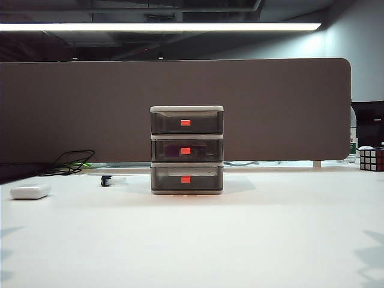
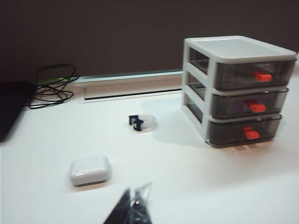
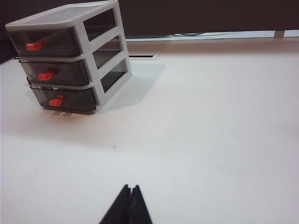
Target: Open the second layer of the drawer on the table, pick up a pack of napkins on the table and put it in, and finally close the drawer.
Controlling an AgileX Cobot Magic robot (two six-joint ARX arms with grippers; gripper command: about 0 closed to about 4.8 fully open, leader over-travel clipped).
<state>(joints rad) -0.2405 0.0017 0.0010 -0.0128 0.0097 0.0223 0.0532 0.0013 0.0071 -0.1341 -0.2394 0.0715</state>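
The drawer [image 1: 186,150] stands upright at the middle of the white table [image 1: 192,240], with all three smoky trays pushed in. Its second layer [image 1: 186,150] is shut, and its red-orange tab faces me. The pack of napkins shows only as a dark purplish shape [image 1: 174,150] behind that smoky front. The left wrist view has the drawer [image 2: 236,91] well ahead of my left gripper [image 2: 135,196], which is shut and empty. My right gripper [image 3: 131,187] is also shut on nothing, low over bare table, far from the drawer [image 3: 70,58]. Neither gripper appears in the exterior view.
A small white rounded case [image 1: 30,191] lies at the left of the table. A little black-and-clear clip [image 1: 111,180] sits left of the drawer. Black cables [image 1: 69,162] coil at the back left. A Rubik's cube [image 1: 371,159] is at the far right, and a brown partition [image 1: 180,90] runs behind.
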